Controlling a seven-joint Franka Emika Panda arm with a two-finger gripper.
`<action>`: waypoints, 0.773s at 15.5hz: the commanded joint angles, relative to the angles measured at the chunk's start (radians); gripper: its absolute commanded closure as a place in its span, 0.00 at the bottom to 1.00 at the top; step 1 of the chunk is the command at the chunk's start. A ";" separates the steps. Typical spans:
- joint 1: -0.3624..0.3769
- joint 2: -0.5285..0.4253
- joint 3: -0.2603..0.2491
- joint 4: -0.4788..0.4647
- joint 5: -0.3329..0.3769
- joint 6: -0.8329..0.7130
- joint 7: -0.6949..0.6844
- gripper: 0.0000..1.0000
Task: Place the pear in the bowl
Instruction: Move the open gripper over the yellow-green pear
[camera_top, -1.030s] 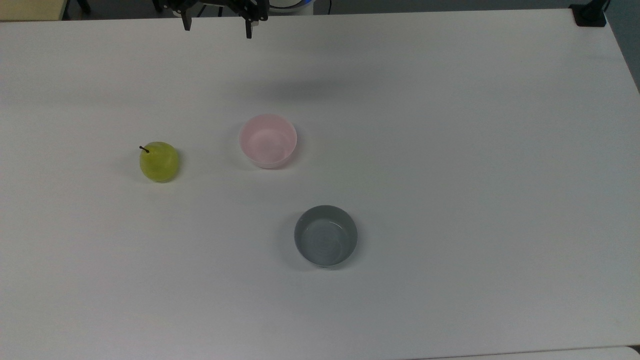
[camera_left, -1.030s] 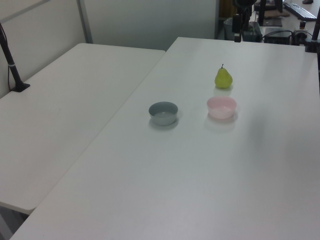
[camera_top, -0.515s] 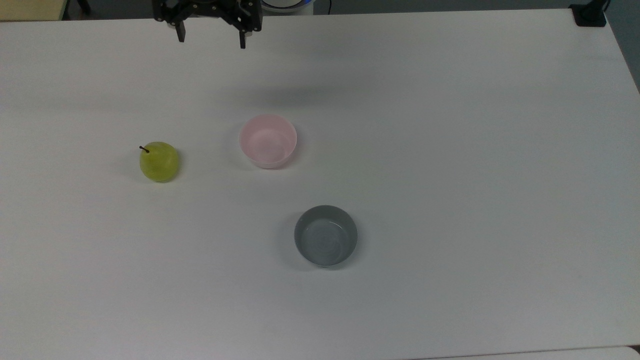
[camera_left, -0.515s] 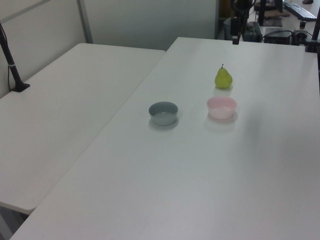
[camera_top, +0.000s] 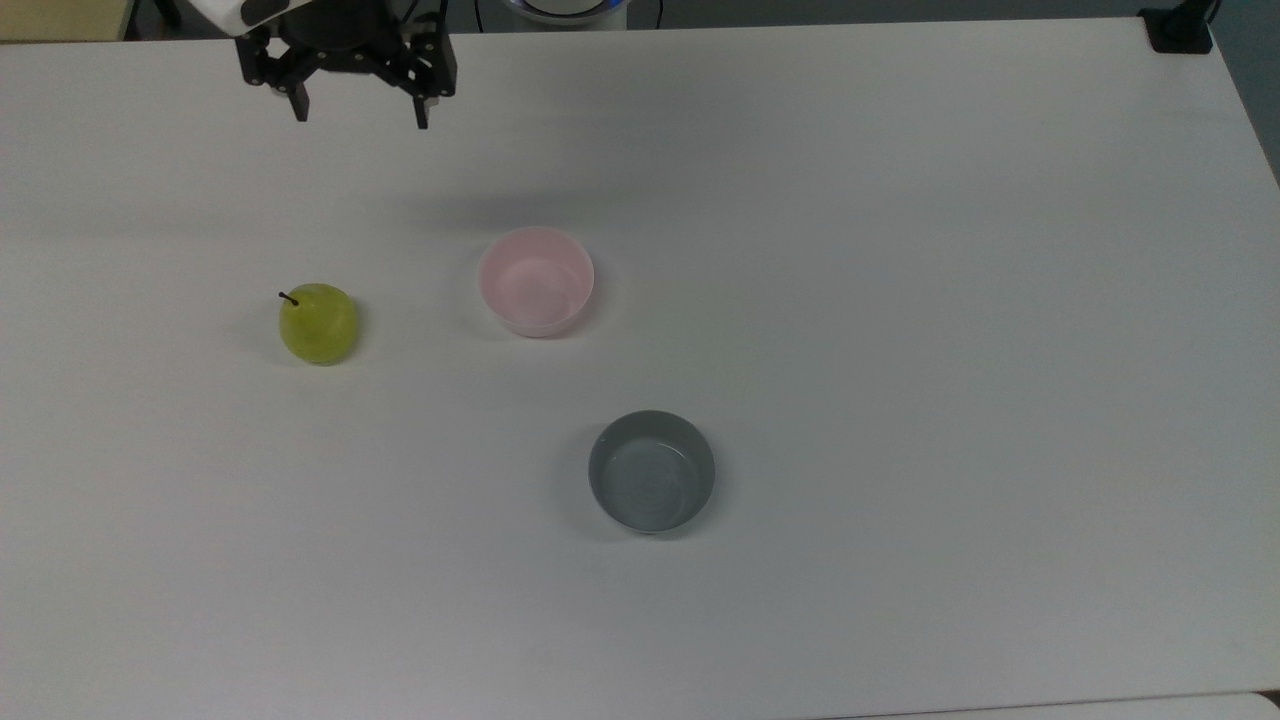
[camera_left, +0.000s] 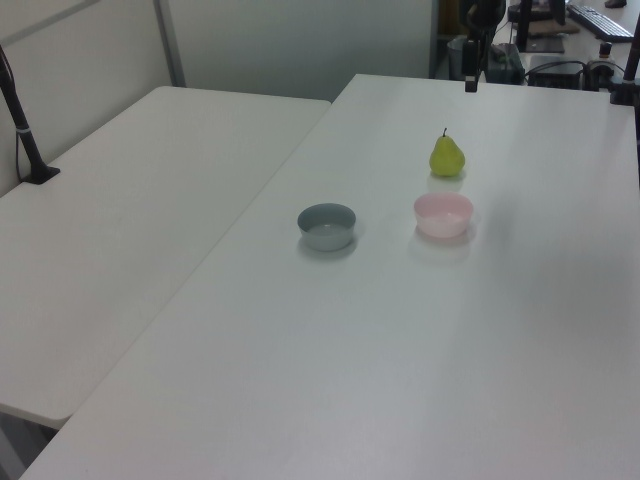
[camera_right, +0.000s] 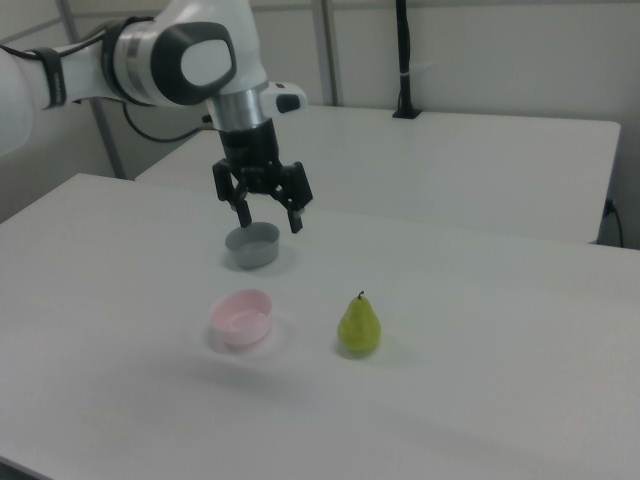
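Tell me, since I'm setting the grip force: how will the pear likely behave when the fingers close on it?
The pear looks glossy and rounded, so the open gripper could slip on its skin. It stands upright on the table, narrower toward the stem, so an off-centre push would probably tip it and let it roll. It keeps a firm shape, so it probably will not sag.

The pear (camera_top: 319, 323) is showing yellow-green with a dark stem. The bowl (camera_top: 536, 281) is showing pale pink; the second bowl (camera_top: 651, 471) grey-blue. The end effector (camera_top: 359, 113) is black; the table (camera_top: 900, 300) white.
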 joint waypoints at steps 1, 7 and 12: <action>-0.039 0.030 -0.003 -0.022 -0.011 0.071 -0.078 0.00; -0.079 0.103 -0.003 -0.088 -0.016 0.218 -0.109 0.00; -0.086 0.191 -0.003 -0.101 -0.033 0.315 -0.107 0.00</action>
